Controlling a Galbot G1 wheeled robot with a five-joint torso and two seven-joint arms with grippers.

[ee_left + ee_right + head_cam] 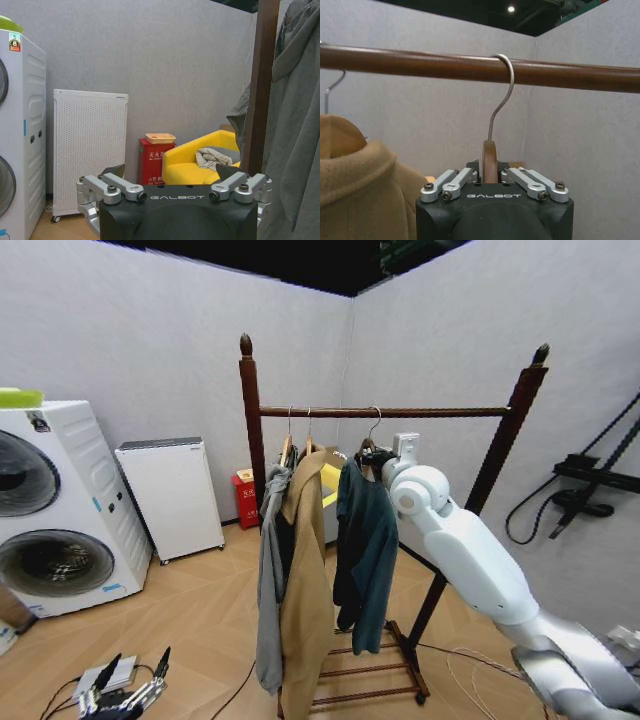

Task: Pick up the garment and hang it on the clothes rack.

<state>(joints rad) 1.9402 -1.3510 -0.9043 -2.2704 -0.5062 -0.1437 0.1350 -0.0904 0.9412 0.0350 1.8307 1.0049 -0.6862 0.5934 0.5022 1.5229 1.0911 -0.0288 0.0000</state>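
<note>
The teal-blue garment [365, 540] hangs from the clothes rack [400, 412] on a wooden hanger [489, 157]. Its metal hook [504, 80] is looped over the rack's top bar [420, 62]. My right arm reaches up to it, and my right gripper [372, 456] [489, 167] is shut on the hanger's neck just under the hook. Beside the garment hang a long tan coat [305, 590] and a grey hooded jacket [270, 570]. My left gripper [125, 692] [170, 175] stays well above the floor at the left, open and holding nothing.
Two stacked washing machines [50, 510] and a white appliance [170, 495] stand against the left wall, with a red box [245, 498] behind the rack. A yellow sofa [200, 160] sits beyond the rack post [262, 85]. Cables lie on the floor, and black gear [590, 480] hangs on the right wall.
</note>
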